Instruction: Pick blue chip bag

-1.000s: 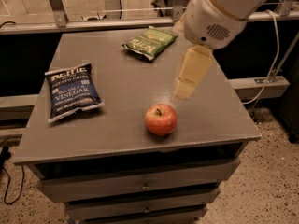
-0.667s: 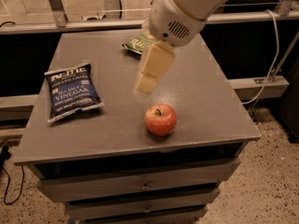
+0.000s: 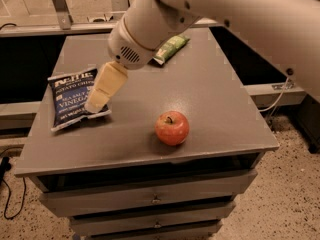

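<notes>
The blue chip bag point(image 3: 70, 98) lies flat on the left side of the grey cabinet top point(image 3: 210, 99), dark navy with white lettering and pale crimped ends. My gripper point(image 3: 95, 105) hangs from the big white arm point(image 3: 145, 29) over the bag's right edge, covering part of it. I cannot tell whether it touches the bag.
A red apple point(image 3: 172, 128) stands at the front middle of the top. A green chip bag point(image 3: 171, 46) lies at the back, partly behind the arm. Drawers point(image 3: 155, 199) sit below the top. A cable point(image 3: 10, 194) lies on the floor at left.
The arm has swept left across the cabinet, from above and right of the apple to above the blue chip bag's right edge, and lower.
</notes>
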Robot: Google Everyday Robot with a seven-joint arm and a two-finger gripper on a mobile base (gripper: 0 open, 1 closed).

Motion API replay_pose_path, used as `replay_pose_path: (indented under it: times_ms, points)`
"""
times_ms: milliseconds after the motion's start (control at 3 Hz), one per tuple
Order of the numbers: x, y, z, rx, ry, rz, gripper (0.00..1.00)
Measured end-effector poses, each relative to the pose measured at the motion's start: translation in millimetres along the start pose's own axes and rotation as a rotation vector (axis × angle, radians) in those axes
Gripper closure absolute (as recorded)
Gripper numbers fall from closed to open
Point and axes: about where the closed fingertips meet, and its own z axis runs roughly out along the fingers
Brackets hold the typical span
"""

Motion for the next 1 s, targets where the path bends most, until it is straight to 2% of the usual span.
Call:
replay_pose_path:
  times_ms: [667,1000]
  points:
    - [0.0,-4.8,87.9,-0.007,-0.088,0.109,0.00]
    - [4.5,-9.5,113.7,0.004,-0.115,0.142,0.00]
